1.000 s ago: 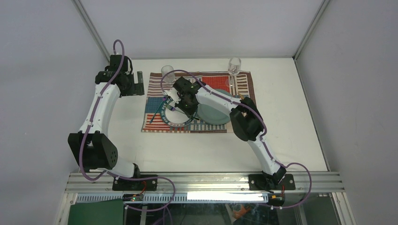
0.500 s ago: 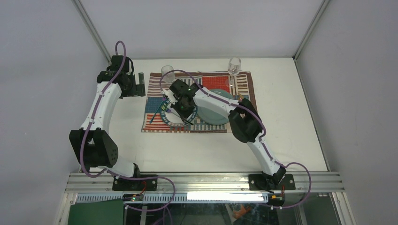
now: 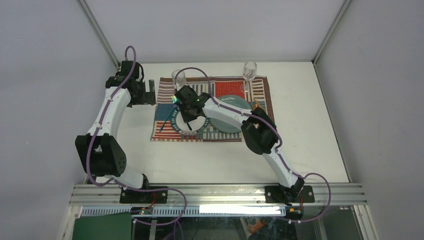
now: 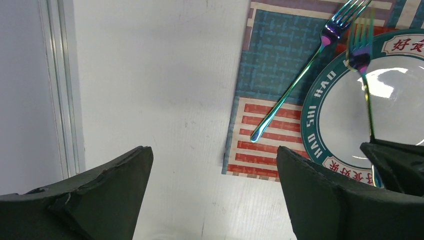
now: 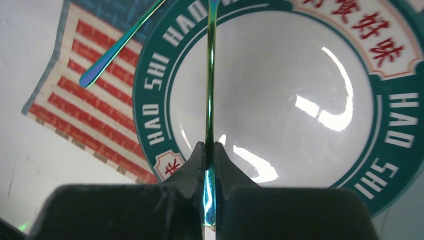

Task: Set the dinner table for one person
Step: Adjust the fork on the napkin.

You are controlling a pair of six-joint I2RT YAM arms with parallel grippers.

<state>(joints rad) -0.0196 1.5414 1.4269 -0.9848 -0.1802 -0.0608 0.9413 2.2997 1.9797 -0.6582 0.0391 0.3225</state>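
One fork (image 5: 210, 75) clamped by its handle in right fingers (image 5: 192, 167), pointing straight ahead across plate (image 5: 152, 95); left fingers (image 4: 100, 190) spread, empty.

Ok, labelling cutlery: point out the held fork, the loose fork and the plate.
held fork (image 5: 210, 75), right wrist view, mid handle.
loose fork (image 4: 292, 84), left wrist view, mid handle.
plate (image 5: 150, 107), right wrist view, teal rim.

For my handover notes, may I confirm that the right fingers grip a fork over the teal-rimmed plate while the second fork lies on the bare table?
Not quite: the second fork lies on the placemat beside the plate, as the left wrist view shows. The rest stands.
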